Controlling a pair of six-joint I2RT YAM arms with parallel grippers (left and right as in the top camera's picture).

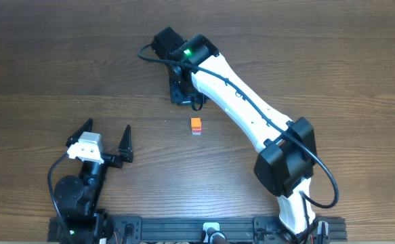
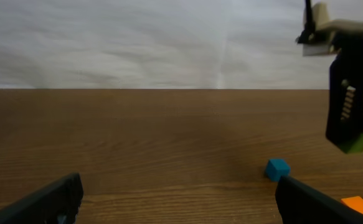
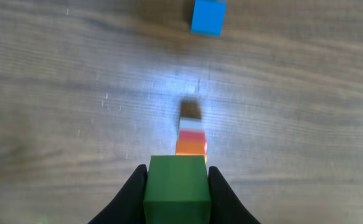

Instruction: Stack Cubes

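My right gripper (image 3: 176,177) is shut on a green cube (image 3: 176,186) and hangs above the table. Just beyond the green cube stands a small stack (image 3: 191,140) with an orange cube (image 1: 196,123) on top and a paler cube under it. A single blue cube (image 3: 207,17) lies on the wood farther off, apart from the stack. In the left wrist view the blue cube (image 2: 277,168) sits below the raised green cube (image 2: 357,144). My left gripper (image 1: 106,139) rests open near the table's front left, nothing between its fingers.
The dark wooden table (image 1: 333,81) is bare around the stack. The right arm (image 1: 251,112) stretches diagonally across the middle right. A white wall (image 2: 137,43) rises behind the table's far edge.
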